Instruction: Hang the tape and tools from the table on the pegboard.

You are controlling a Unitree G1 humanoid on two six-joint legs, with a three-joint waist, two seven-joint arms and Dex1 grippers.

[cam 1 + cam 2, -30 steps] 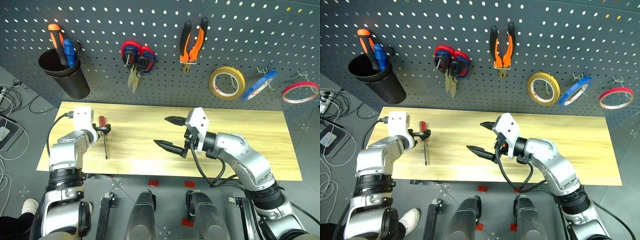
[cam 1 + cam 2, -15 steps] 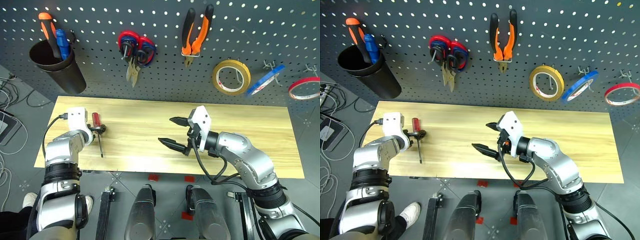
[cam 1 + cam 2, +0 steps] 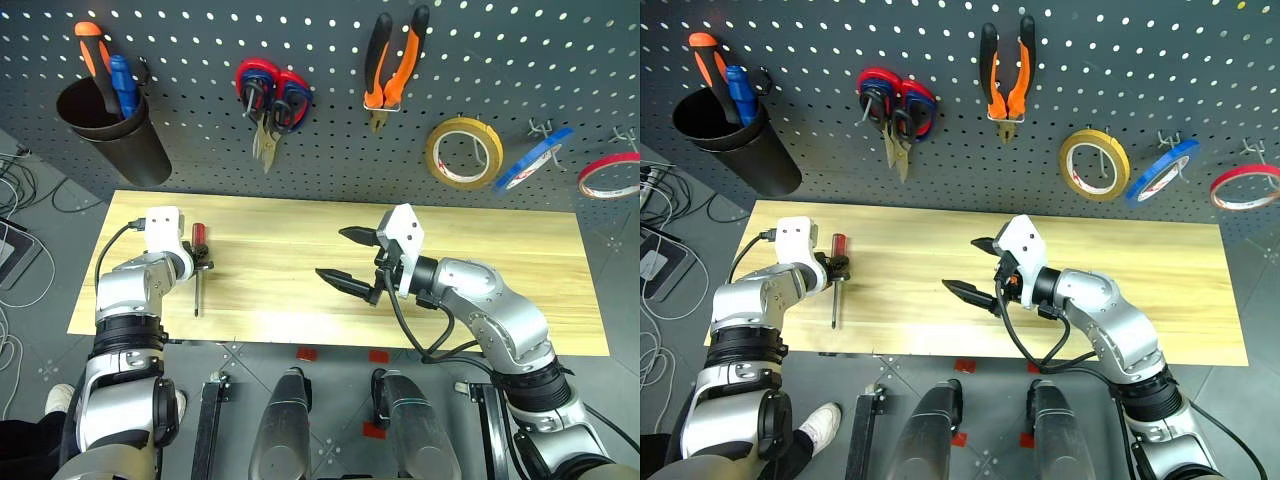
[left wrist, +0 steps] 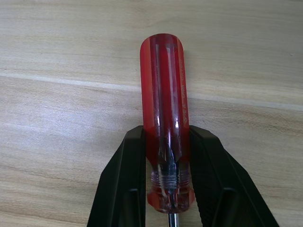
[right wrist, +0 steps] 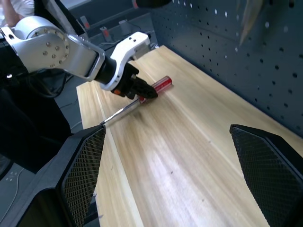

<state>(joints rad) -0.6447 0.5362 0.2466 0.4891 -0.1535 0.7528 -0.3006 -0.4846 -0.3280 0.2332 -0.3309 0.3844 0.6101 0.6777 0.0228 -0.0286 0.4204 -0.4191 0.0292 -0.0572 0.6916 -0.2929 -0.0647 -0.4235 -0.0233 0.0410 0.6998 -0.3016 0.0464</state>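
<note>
The slim red-handled screwdriver lies on the light wood table near its left end, shaft toward the front edge. My left gripper is shut on the lower part of its red handle, one black finger pressed against each side. My right gripper hovers open over the table's middle, holding nothing. On the dark pegboard hang the orange-and-black pliers, a cluster of scissors and the blue tape.
A black cup with an orange and a blue screwdriver hangs at the pegboard's left. A yellow tape roll and a red one hang beside the blue tape. Cables lie on the floor left of the table.
My left gripper's fingers have closed from wide open onto the screwdriver's handle. The right arm has stayed in place, still open. The camera has shifted slightly.
</note>
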